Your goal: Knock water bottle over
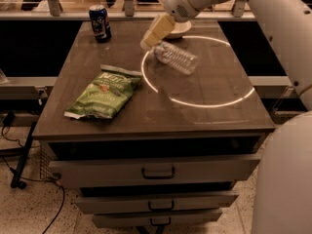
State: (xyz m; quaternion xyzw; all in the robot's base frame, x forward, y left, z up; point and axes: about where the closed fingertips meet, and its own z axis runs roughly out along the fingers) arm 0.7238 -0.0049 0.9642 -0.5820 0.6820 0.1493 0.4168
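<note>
the water bottle (176, 57) lies tipped mid-table, just beside the gripper (147, 43), whose spread i can't tell. being round, it might roll off the table (204, 116) edge if the arm (273, 13) nudges it.

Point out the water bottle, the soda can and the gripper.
water bottle (178, 58): camera view, on its ribbed middle.
soda can (100, 24): camera view, on its blue side.
gripper (149, 41): camera view, at its tip, beside the water bottle.
</note>
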